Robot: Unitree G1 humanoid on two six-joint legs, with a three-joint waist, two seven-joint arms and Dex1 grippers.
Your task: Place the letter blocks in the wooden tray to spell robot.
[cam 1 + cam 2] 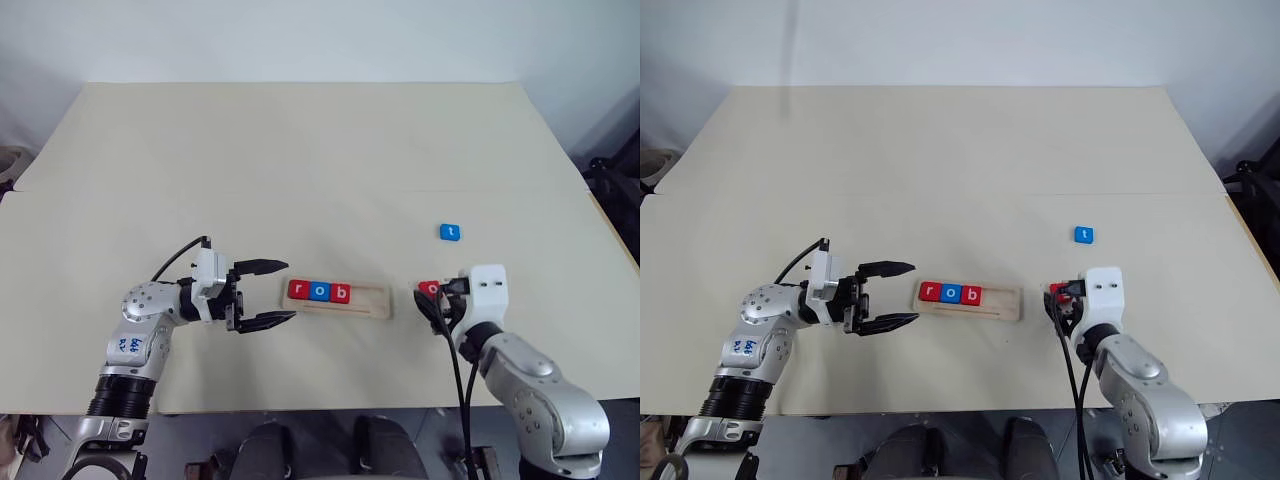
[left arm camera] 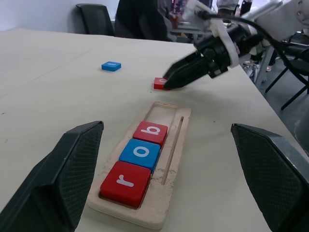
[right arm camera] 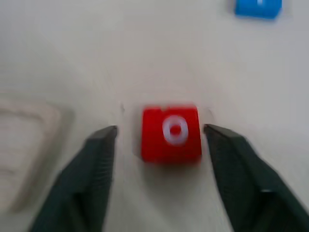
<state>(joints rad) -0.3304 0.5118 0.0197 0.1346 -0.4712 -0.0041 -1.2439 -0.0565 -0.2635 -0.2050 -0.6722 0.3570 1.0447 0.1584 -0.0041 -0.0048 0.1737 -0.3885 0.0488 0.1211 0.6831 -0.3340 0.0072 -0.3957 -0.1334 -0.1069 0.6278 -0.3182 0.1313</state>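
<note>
Right gripper (image 3: pixel 159 140), fingers spread, straddles the red "o" block (image 3: pixel 171 131) on the desk (image 1: pixel 300 160) — an off-centre pinch could skid it across the desk; left gripper (image 1: pixel 265 293) also spread.

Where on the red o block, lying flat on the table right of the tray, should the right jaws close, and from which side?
Grip the red o block across its two opposite side edges, coming in low from the robot's side. It lies flat, so only its thin edges offer purchase, and the right gripper already has open jaws on either side of it.
</note>
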